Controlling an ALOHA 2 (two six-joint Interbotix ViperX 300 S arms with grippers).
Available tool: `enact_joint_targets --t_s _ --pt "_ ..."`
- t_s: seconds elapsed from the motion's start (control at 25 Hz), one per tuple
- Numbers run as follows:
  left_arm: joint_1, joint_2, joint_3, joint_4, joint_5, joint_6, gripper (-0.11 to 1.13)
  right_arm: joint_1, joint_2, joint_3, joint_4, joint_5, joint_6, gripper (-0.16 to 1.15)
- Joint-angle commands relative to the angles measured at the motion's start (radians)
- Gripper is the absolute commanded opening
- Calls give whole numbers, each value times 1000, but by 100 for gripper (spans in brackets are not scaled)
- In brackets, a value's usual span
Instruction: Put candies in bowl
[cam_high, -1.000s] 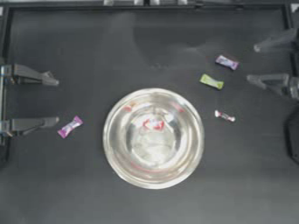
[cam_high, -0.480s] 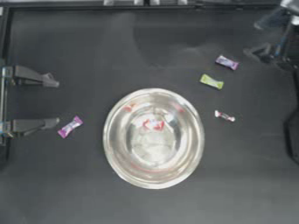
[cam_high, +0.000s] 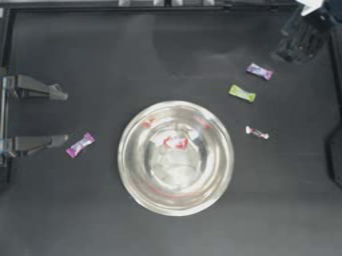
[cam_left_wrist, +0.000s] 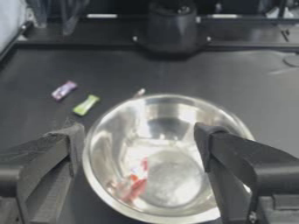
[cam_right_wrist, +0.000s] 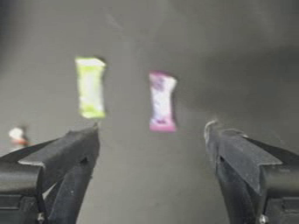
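The bowl (cam_high: 176, 157) sits mid-table with a red candy (cam_high: 176, 143) inside; the magenta candy (cam_high: 79, 145) lies to its left, while the purple (cam_high: 260, 71), green (cam_high: 242, 93) and red-white (cam_high: 256, 133) candies lie to its right. The right gripper (cam_right_wrist: 151, 140), jaws spread, hovers beyond the purple candy, far from the bowl. The left gripper (cam_high: 63, 116) waits wide open left of the bowl.

The large round silver metal bowl (cam_high: 176, 157) is polished and mirror-glossy inside. The dark table (cam_high: 133, 65) looks matt. The lime green wrapped candy (cam_high: 242, 93) has a shiny wrapper.
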Motion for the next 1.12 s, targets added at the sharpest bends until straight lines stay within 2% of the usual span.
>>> enact_joint_targets --t_s 0.04,0.56,1.12 --pt "2 14 -9 -3 -9 0 102 3 40 -14 -8 -38 3 100" --pt "2 15 -9 -5 -9 0 102 44 138 71 -11 -192 -6 100" --pt "2 15 -11 -9 -9 0 102 81 275 72 -40 -252 -6 100"
